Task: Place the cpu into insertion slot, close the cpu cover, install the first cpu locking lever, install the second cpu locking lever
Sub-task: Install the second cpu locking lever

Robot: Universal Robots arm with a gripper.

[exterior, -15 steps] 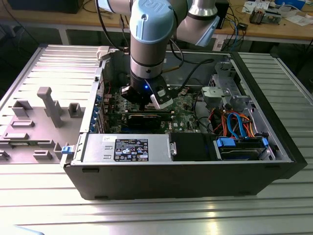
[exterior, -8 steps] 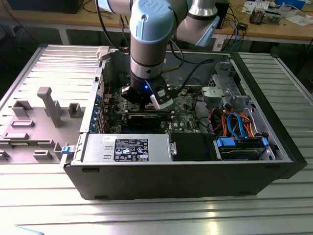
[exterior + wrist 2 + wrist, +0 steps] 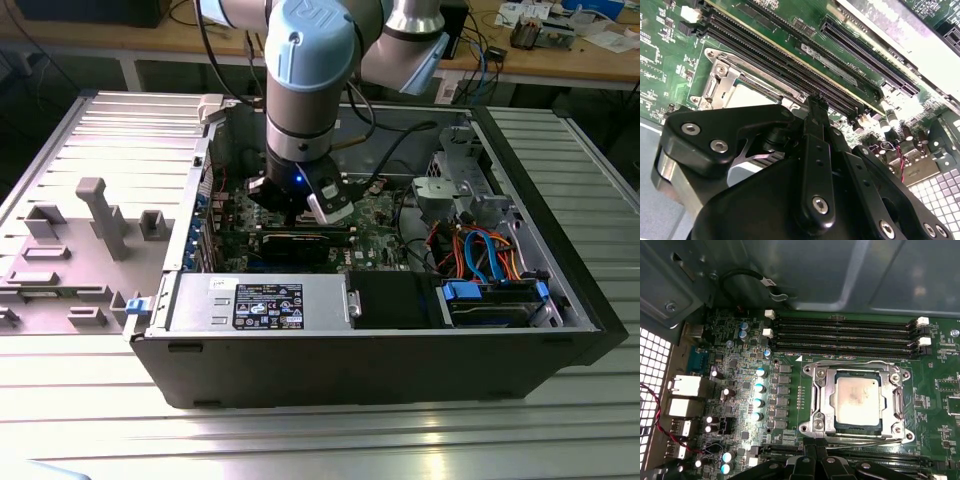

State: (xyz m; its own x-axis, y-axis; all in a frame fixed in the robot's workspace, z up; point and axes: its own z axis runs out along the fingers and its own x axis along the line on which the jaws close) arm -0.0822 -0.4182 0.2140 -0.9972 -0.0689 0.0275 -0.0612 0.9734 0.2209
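Observation:
The cpu (image 3: 857, 399), a dull silver square, lies flat in the insertion slot (image 3: 901, 402) on the green motherboard. The silver cpu cover (image 3: 822, 400) lies down around it, framing the chip. A thin wire lever (image 3: 855, 362) runs along the socket's side towards the memory slots, and another lever (image 3: 860, 441) runs along the opposite side. My gripper (image 3: 818, 447) hovers at that second side with its black fingers pressed together and nothing seen between them. In the second wrist view the gripper (image 3: 816, 102) points at the board beside the cpu (image 3: 747, 95). In the exterior view the gripper (image 3: 300, 205) is down inside the case.
Long black memory slots (image 3: 845, 332) flank the socket. A black graphics card (image 3: 300, 243) lies just in front of the gripper. The power supply (image 3: 260, 303), a drive bay (image 3: 495, 300) and orange and blue cables (image 3: 480, 250) crowd the case. Grey fixtures (image 3: 100, 215) stand on the table at the exterior view's left.

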